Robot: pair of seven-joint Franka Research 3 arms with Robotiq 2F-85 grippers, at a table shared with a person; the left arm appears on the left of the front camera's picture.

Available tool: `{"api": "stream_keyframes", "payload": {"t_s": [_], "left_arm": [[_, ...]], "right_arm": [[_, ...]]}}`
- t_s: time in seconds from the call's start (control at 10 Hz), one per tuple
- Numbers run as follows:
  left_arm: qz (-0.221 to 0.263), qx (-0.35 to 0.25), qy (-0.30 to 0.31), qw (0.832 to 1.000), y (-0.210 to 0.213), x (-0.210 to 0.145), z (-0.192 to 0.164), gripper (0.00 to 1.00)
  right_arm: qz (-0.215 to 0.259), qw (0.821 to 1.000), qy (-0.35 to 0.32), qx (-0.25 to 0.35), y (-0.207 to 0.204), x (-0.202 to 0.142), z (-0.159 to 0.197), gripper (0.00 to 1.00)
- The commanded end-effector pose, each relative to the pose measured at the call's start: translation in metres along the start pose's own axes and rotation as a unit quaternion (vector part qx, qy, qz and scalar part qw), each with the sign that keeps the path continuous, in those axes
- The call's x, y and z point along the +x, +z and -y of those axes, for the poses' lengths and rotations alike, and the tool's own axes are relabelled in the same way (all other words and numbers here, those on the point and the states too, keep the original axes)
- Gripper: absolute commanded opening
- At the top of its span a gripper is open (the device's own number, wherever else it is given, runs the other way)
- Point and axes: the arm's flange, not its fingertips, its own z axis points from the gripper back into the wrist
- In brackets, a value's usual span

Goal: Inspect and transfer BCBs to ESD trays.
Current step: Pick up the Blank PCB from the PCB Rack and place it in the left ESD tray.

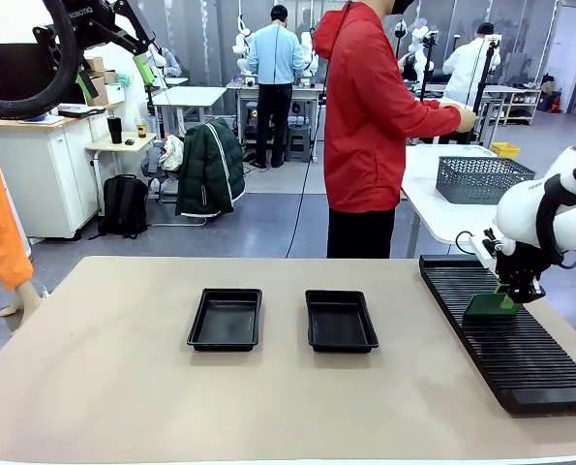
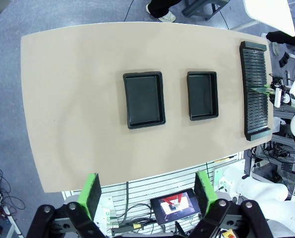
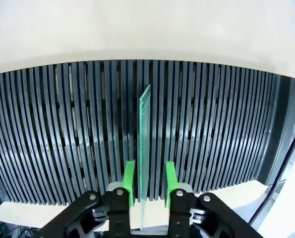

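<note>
At the desk's (image 1: 104, 387) right side, the right hand (image 3: 149, 166) was closing on a BCB (image 3: 145, 129) standing on edge in the black rack (image 3: 63, 124); the left hand (image 2: 147, 176) hung above, fingers (image 2: 91, 191) apart.

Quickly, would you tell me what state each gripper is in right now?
Left gripper: jaws open, holding nothing.
Right gripper: jaws closing on the upright BCB.

**Beige table (image 1: 104, 387), three black items on it**

I see a rounded-corner tabletop. Near its middle lie the left ESD tray (image 1: 226, 319) and the right ESD tray (image 1: 341, 321), side by side, not touching. A long ribbed black rack (image 1: 505, 334) lies along the right side.
</note>
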Motion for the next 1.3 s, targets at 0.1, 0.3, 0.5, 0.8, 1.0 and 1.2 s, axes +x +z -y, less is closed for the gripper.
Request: {"api": "stream_keyframes", "payload": {"t_s": [0.1,0.3,0.5,0.8,1.0,1.2], "left_arm": [[0.0,0.0,0.0,1.0,0.0,0.0,0.0,1.0],[0.0,0.0,0.0,1.0,0.0,0.0,0.0,1.0],[0.0,0.0,0.0,1.0,0.0,0.0,0.0,1.0],[0.0,0.0,0.0,1.0,0.0,0.0,0.0,1.0],[0.0,0.0,0.0,1.0,0.0,0.0,0.0,1.0],[0.0,0.0,0.0,1.0,0.0,0.0,0.0,1.0]], "right_arm": [[-0.011,1.0,-0.005,0.01,-0.001,-0.002,0.001,0.26],[-0.011,1.0,-0.005,0.011,0.0,-0.002,0.0,0.17],[-0.012,1.0,-0.005,0.012,0.001,-0.002,-0.001,0.07],[-0.013,1.0,-0.006,0.012,0.002,-0.003,-0.001,0.0],[-0.01,1.0,-0.007,0.009,0.011,-0.003,0.004,0.0],[-0.005,1.0,-0.01,0.01,0.043,0.0,0.012,0.0]]}}
